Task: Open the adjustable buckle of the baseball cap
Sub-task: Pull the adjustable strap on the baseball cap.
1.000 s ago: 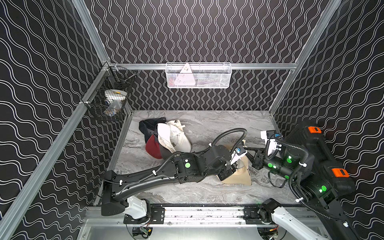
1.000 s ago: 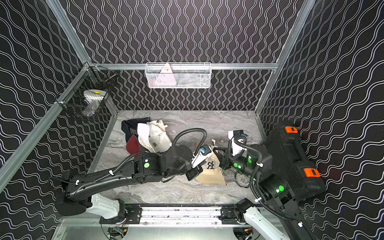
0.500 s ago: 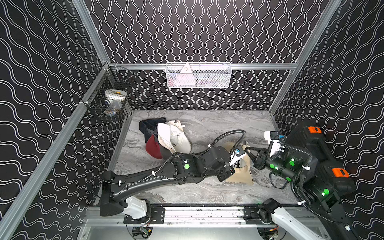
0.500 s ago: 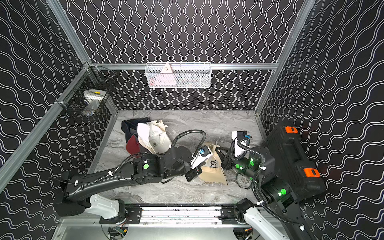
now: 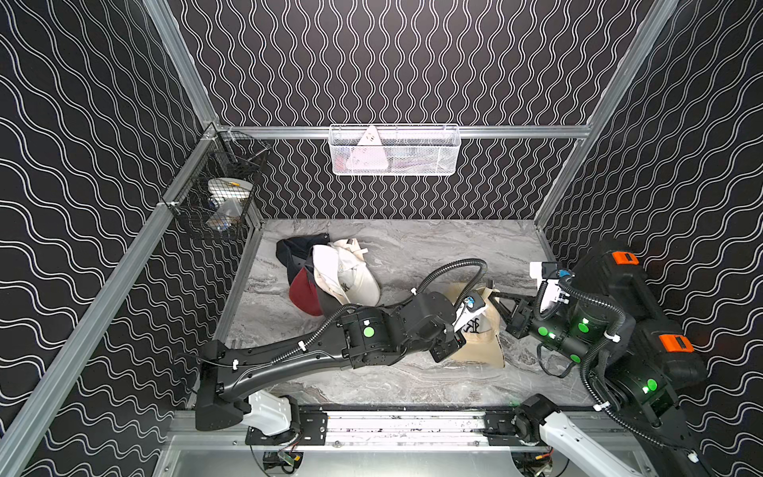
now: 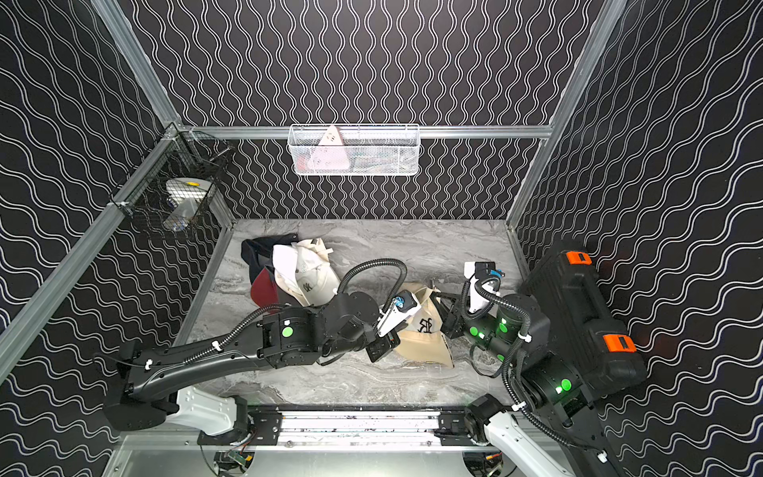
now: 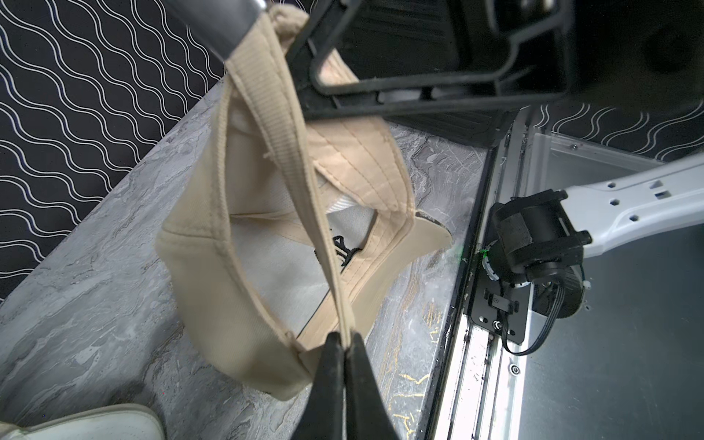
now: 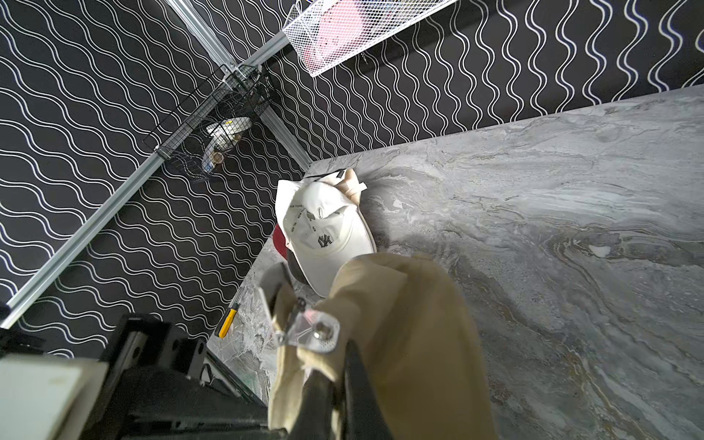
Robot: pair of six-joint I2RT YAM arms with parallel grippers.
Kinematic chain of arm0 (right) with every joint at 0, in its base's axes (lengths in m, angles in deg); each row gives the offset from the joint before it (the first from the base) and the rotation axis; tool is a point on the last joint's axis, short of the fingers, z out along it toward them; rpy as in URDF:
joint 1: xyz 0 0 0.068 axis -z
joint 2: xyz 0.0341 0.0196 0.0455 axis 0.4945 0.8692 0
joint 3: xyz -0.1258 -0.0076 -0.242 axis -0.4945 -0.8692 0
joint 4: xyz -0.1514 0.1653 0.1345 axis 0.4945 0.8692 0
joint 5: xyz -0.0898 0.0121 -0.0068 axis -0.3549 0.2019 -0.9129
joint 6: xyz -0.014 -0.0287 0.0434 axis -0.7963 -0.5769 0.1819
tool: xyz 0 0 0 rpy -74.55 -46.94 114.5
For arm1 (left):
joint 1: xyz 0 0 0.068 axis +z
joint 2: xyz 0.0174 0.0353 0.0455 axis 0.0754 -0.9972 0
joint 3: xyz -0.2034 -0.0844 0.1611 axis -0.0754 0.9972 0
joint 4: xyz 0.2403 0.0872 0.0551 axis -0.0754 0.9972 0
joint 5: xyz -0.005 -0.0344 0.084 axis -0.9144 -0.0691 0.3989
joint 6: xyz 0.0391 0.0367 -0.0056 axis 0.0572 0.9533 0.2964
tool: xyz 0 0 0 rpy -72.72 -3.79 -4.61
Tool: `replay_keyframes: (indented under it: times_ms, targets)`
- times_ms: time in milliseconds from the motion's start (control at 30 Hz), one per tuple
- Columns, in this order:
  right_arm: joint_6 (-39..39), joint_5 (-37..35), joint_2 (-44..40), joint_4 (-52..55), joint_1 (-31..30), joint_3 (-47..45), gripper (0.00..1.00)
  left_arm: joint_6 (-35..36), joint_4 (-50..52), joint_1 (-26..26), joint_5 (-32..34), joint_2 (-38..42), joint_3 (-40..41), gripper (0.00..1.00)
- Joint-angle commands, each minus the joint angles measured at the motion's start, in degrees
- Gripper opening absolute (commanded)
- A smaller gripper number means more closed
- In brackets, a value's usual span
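Note:
A tan baseball cap (image 5: 481, 345) (image 6: 425, 345) hangs between my two grippers at the front right of the table. In the left wrist view my left gripper (image 7: 344, 340) is shut on the end of the cap's tan strap (image 7: 293, 160). The strap runs taut up to the right arm. My right gripper (image 8: 332, 367) (image 5: 493, 294) is shut on the cap's back fabric, right beside the silver metal buckle (image 8: 310, 332). The cap's crown (image 7: 228, 304) sags open below the strap, well above the table. In both top views the left arm hides its own fingertips.
White (image 5: 349, 276), red (image 5: 303, 291) and black (image 5: 297, 247) caps are piled at the back left. A black case with orange latches (image 5: 631, 305) stands along the right wall. Wire baskets (image 5: 394, 150) (image 5: 219, 202) hang on the walls. A yellow-handled tool (image 8: 228, 324) lies at the table's edge.
The left arm has drawn back slightly to the left and the right gripper has shifted slightly right. The cap stays held by both grippers, with the strap stretched between them.

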Motion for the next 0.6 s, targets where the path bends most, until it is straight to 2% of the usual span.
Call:
replay_keyframes:
  times_ms: [0,567]
  targets:
    - [0.75,-1.26,-0.29,-2.47,-0.08,0.09,0.0,-1.1,-0.49,-0.2,0.51,0.37,0.18,0.0]
    - [1.6,-3.46,-1.4,-2.41,-0.08,-0.3,0.0,-1.38,-0.2,-0.32,1.13,1.49,1.78,0.0]
